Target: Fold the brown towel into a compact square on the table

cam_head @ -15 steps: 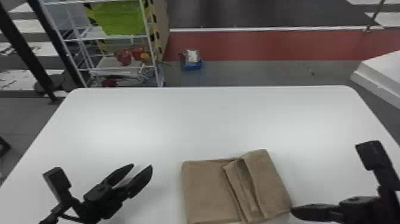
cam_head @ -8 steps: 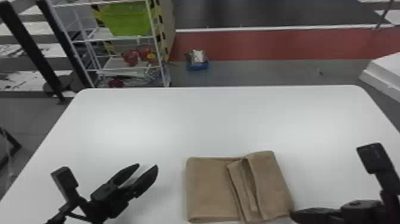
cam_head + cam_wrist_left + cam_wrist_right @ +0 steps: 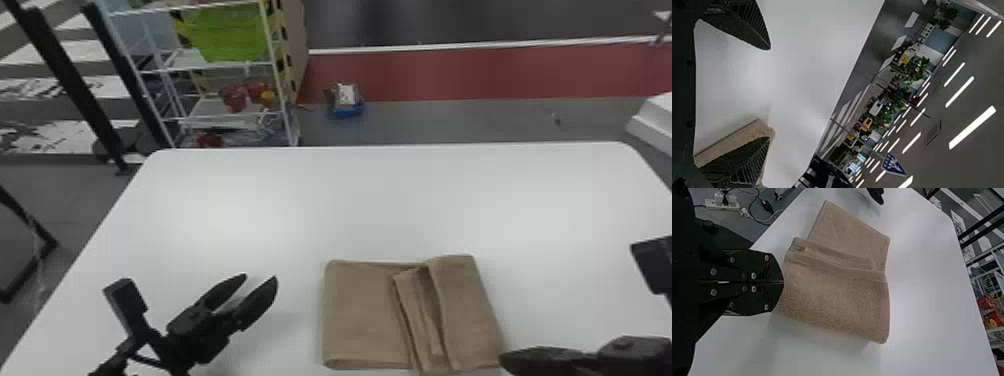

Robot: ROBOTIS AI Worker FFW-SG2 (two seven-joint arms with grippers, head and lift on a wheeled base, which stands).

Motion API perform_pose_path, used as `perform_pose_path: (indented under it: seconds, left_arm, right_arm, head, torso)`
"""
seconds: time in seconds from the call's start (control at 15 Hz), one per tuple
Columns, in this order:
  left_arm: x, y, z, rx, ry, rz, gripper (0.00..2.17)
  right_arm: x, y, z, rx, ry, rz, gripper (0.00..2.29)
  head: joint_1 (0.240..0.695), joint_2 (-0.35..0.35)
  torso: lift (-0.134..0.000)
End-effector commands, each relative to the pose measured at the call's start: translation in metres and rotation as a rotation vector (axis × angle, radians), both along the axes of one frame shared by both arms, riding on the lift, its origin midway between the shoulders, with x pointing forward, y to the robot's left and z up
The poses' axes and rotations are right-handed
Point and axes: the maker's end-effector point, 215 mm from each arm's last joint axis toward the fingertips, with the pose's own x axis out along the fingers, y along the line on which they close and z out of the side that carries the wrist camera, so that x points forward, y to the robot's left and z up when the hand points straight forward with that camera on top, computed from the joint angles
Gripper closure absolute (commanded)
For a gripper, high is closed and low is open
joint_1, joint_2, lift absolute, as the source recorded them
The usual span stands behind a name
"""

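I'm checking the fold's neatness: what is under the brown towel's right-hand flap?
A narrow folded strip sticks out past the left edge of the flap, over the towel's flat left part. The cloth deeper underneath is covered.

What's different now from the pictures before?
The head view swung a bit left, so the white round-cornered table and folded brown cloth towel sit further right in it. Nothing visibly got grabbed or let go. The towel's folds stayed, with the black right end effector at its edge.
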Motion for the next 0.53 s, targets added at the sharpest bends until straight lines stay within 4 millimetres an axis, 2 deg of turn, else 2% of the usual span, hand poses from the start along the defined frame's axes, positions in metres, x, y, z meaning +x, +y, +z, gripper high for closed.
perform_pose_path:
  seconds: [0.0, 0.2, 0.33, 0.47]
  left_arm:
    - [0.000, -0.001, 0.000, -0.003, 0.000, 0.001, 0.06]
    - [0.001, -0.001, 0.000, -0.004, -0.001, 0.000, 0.06]
    - [0.001, -0.001, 0.000, -0.003, 0.000, 0.001, 0.06]
    - [0.001, -0.001, 0.000, -0.003, 0.000, 0.001, 0.06]
  right_arm:
    - [-0.009, 0.008, -0.007, -0.008, 0.018, 0.024, 1.87]
    - [-0.014, 0.021, -0.028, -0.036, 0.066, 0.060, 1.87]
    - [-0.009, 0.027, -0.040, -0.059, 0.086, 0.072, 1.87]
    - [0.002, 0.033, -0.039, -0.052, 0.083, 0.074, 1.87]
  head:
    - [0.695, 0.134]
    - [0.695, 0.149]
    - [0.695, 0.160]
    - [0.695, 0.176]
  torso:
    - [-0.134]
    - [-0.134]
    - [-0.134]
    - [-0.134]
